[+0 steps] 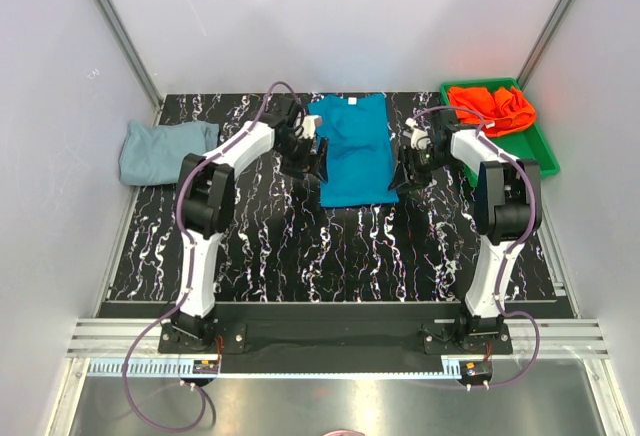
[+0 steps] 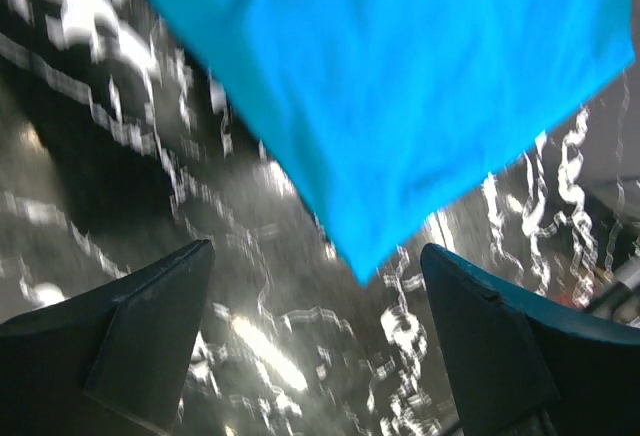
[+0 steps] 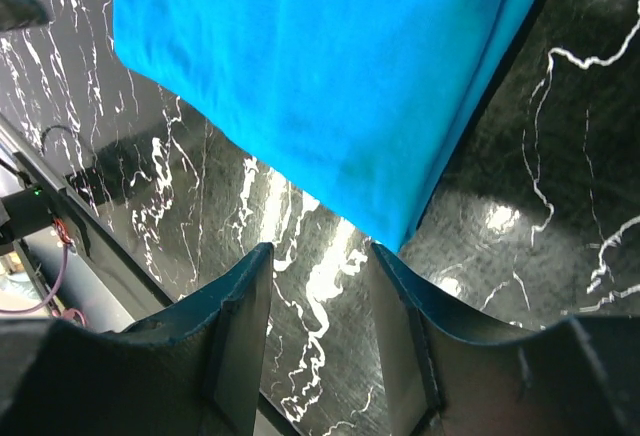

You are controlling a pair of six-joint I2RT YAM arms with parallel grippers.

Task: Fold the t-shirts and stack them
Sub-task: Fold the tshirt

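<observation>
Lying flat on the black marbled table [image 1: 300, 246] in the upper middle of the top view, the teal-blue t-shirt [image 1: 353, 151] is folded into a long narrow shape, its white neck tag at the far end. The left gripper [image 1: 308, 164] sits at its left edge, fingers spread wide with nothing between them. The right gripper [image 1: 410, 171] sits at the right edge, fingers partly apart over bare table, holding nothing, the shirt's corner just beyond their tips. The pale grey-blue t-shirt [image 1: 160, 148] lies bunched at far left. The orange-red t-shirt [image 1: 492, 106] sits crumpled in the green tray [image 1: 540, 151] at upper right
</observation>
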